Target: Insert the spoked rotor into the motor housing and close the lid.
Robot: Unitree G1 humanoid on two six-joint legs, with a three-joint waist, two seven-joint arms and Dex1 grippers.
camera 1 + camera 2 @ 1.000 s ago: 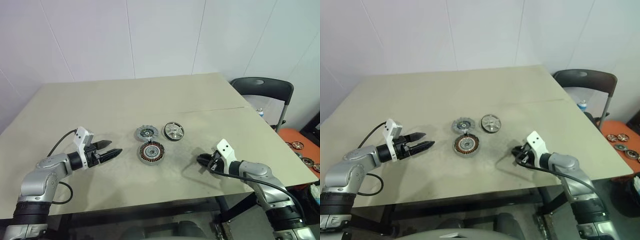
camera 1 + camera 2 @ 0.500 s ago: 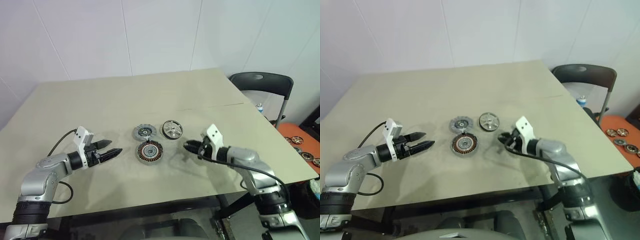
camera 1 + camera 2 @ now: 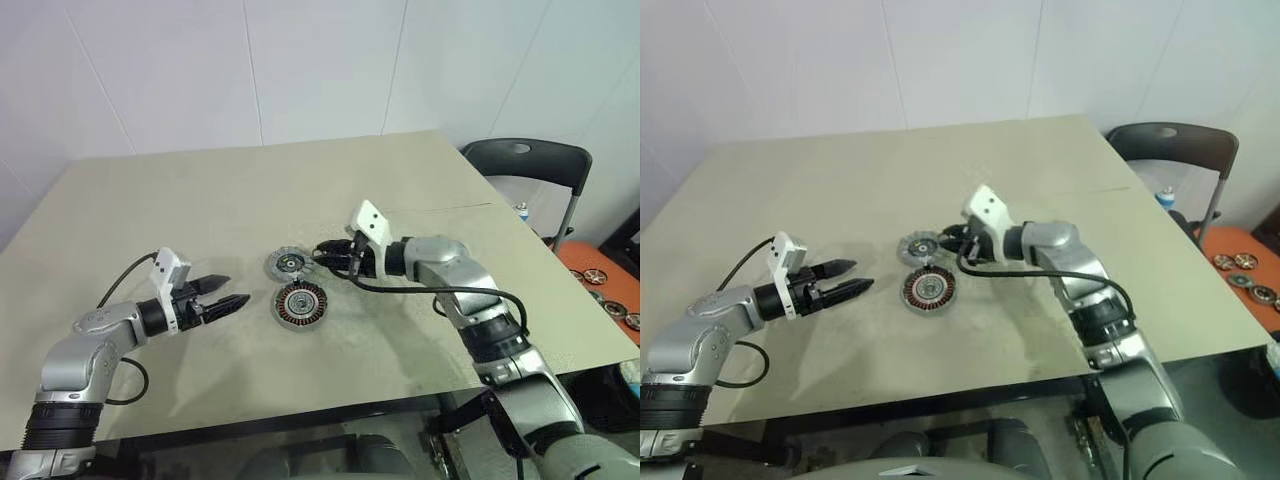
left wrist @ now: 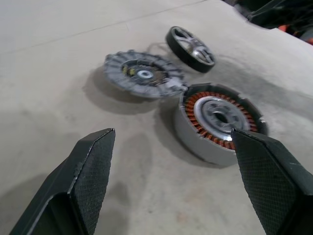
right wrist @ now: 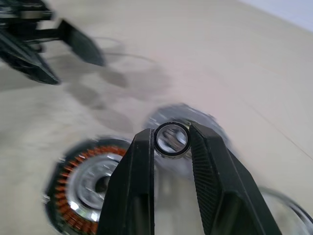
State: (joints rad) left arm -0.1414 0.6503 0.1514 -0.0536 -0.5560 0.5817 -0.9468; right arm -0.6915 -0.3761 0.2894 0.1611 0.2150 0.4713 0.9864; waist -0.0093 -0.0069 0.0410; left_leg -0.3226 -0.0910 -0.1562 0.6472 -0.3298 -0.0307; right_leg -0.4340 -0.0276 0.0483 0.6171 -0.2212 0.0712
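The motor housing (image 3: 302, 303), a disc with copper windings, lies mid-table. Just behind it lies the lid (image 3: 288, 263), silver-grey and ribbed. To the lid's right lies the dark spoked rotor (image 4: 190, 42). My right gripper (image 3: 322, 252) hovers over the lid's right edge, pointing left, and hides the rotor in the eye views. It is shut on a small metal ring (image 5: 172, 139), pinched between its fingertips. My left gripper (image 3: 228, 293) is open and holds nothing. It stays level, left of the housing and pointing at it, well apart.
The parts rest on a beige table (image 3: 200, 210) with bare surface all around them. A dark chair (image 3: 525, 165) stands past the table's right edge. An orange surface (image 3: 600, 290) with several small wheel parts lies further right.
My right arm has swept left and upward from the table's front right to above the lid and rotor, carrying the ring. The left gripper has stayed where it was.
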